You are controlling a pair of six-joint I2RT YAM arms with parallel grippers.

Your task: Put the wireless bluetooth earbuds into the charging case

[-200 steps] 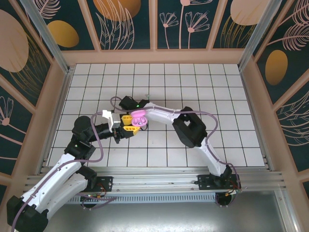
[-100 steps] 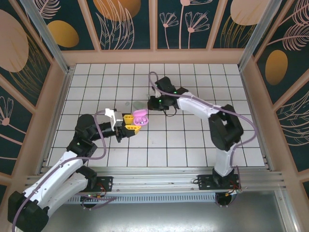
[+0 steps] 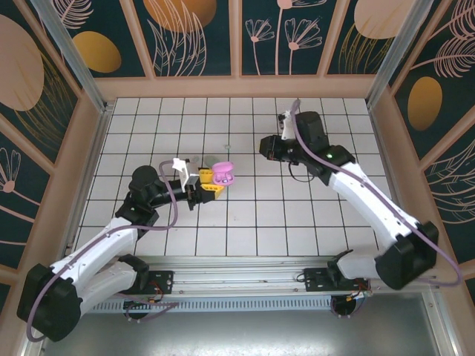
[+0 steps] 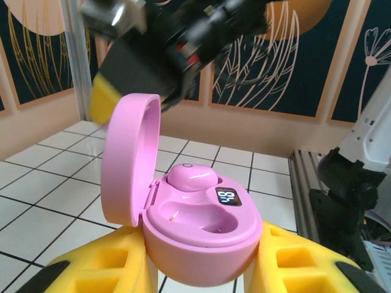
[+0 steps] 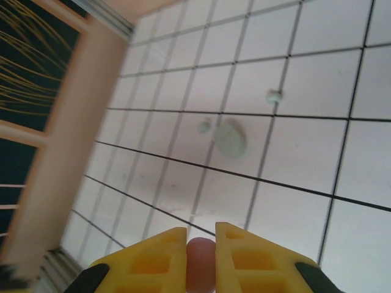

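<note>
Left tool is clamped on the open pink case, one earbud seated inside. Right tool pinches what looks like the second earbud, blurry though. Tiny, light, slick plastic: grip across the rounded body, gently.

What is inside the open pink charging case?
One pink earbud sits at the back; the front socket is empty. A small display glows. The socket beneath the earbud is covered.
</note>
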